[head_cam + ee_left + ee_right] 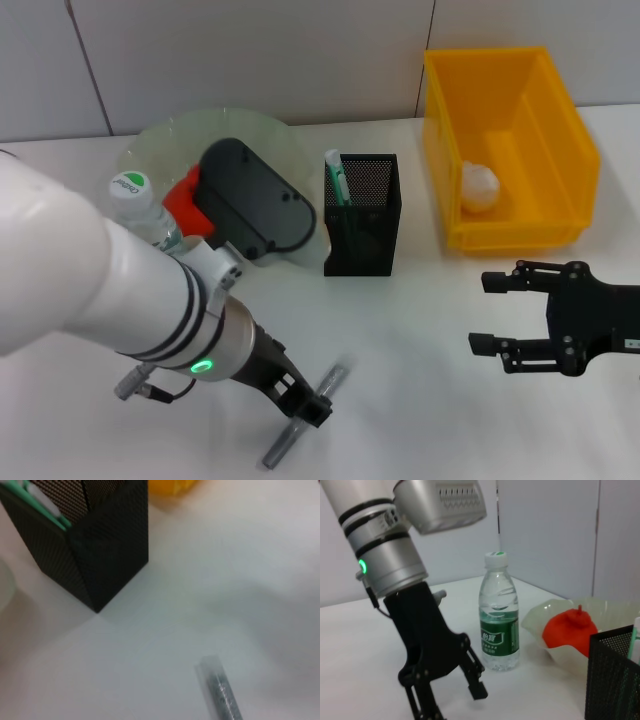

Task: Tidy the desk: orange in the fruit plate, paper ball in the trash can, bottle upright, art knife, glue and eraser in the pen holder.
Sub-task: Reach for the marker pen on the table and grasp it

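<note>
My left gripper (308, 408) hangs low over the front of the table, and its fingers straddle the grey glue (303, 418), which lies slanted on the table. In the right wrist view that gripper (449, 704) shows its fingers spread. The glue's end (220, 692) shows in the left wrist view. The orange (180, 205) sits in the fruit plate (150, 150). The bottle (135, 200) stands upright beside the plate. The art knife (336, 178) stands in the pen holder (362, 215). The paper ball (478, 185) lies in the trash can (520, 100). The eraser is out of view. My right gripper (495, 315) rests open at the right.
My left forearm covers the front left of the table and part of the fruit plate. The pen holder (100, 545) stands a short way beyond the glue. A wall runs behind the table.
</note>
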Action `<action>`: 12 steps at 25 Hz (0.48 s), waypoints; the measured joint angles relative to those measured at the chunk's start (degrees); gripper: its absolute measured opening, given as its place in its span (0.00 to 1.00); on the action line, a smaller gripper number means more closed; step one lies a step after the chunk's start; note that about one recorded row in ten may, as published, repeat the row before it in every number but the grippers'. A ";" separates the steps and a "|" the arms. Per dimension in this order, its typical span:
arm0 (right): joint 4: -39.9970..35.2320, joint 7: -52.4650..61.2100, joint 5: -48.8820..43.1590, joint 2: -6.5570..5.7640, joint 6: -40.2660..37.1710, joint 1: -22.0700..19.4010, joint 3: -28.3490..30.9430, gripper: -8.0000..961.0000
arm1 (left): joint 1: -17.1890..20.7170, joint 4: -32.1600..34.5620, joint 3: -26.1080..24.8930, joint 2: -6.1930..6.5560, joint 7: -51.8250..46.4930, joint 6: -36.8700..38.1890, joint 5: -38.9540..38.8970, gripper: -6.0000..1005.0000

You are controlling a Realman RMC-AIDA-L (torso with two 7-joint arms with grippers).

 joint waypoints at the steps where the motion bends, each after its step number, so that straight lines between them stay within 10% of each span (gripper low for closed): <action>1: -0.29 -0.16 0.00 0.02 0.04 0.05 0.17 0.81 | -0.33 -0.41 0.20 0.00 -0.11 -0.19 -0.09 0.83; 12: -2.82 -1.53 0.00 -0.08 0.63 0.55 1.95 0.81 | -1.88 -0.98 2.70 0.01 -0.25 -3.97 -1.81 0.83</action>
